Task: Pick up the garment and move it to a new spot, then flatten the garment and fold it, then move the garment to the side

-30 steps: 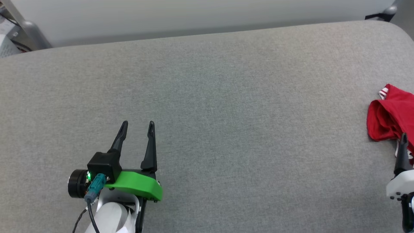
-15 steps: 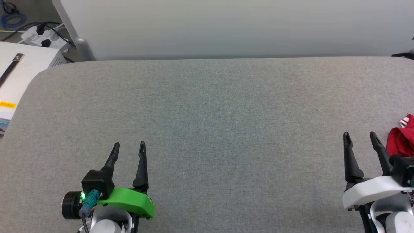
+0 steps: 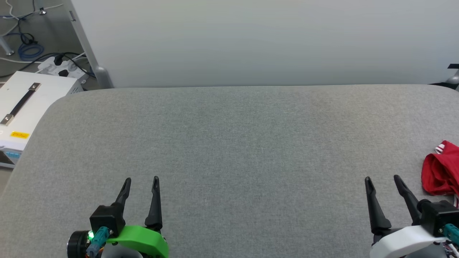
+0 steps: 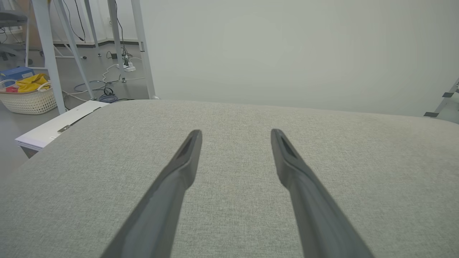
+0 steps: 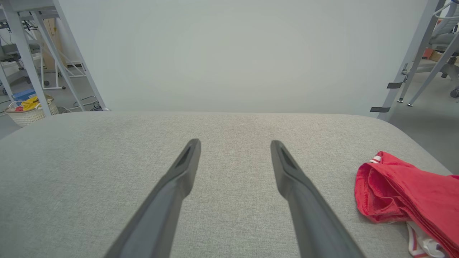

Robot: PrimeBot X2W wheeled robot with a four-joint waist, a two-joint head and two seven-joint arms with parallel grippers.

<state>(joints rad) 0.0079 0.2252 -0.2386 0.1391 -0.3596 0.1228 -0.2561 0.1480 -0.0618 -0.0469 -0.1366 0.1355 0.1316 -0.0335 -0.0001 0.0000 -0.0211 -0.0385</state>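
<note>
One bunched garment, perhaps white-edged underneath

Work surface: flat top covered in grey woven fabric, with rounded corners at far left and far right. The weave looked even and uncreased. One item lay directly on it: the garment, bright red, bunched in a loose heap near the right edge. A white red-striped cuff showed at its far side. More white striped cloth showed at its near side in the right wrist view.

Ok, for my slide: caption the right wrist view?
Open right gripper over grey fabric surface, bunched bright red jersey beside it.
</note>
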